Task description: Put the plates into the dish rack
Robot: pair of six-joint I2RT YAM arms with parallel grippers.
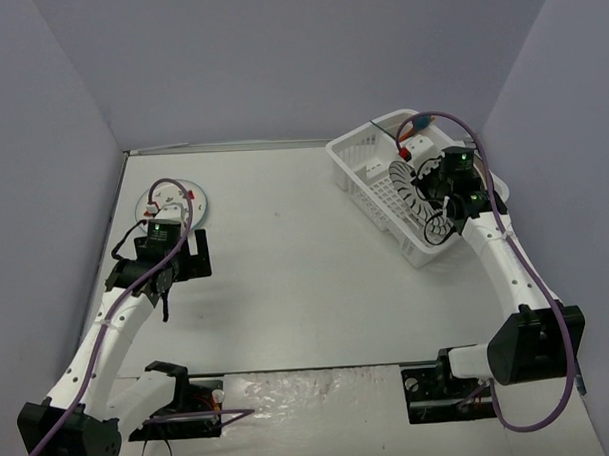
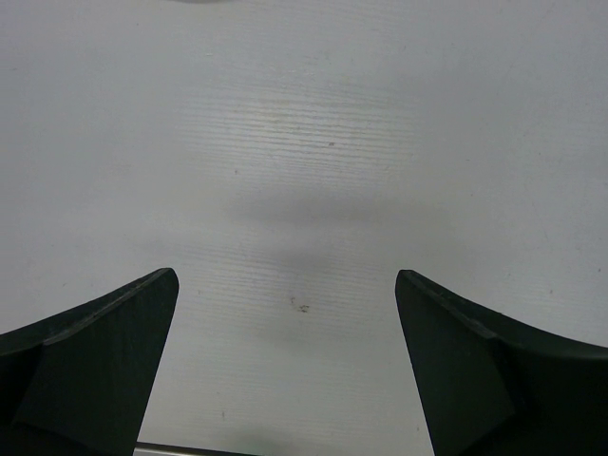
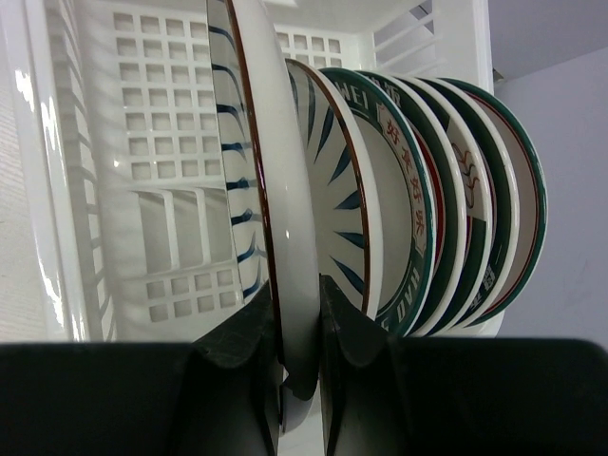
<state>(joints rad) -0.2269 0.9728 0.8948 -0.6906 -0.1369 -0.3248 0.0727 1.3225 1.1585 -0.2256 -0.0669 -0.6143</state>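
Chinese characters on green-rimmed plate (image 3: pixel 410 204).

A matte white table (image 1: pixel 306 258) is boxed in by plain lavender-grey walls (image 1: pixel 279 59) at the back and both sides, under soft, even light. Between the fingers (image 2: pixel 85 361) of the left gripper (image 2: pixel 285 280) the tabletop shows fine ridges, a faint shadow band (image 2: pixel 313 209) and a small dark speck (image 2: pixel 302 305).

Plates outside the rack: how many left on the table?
1. One plate lies at the table's far left, just beyond the open left tool. The other plates stand in the dish rack, a striped plate gripped by the right tool. Arms may hide more.
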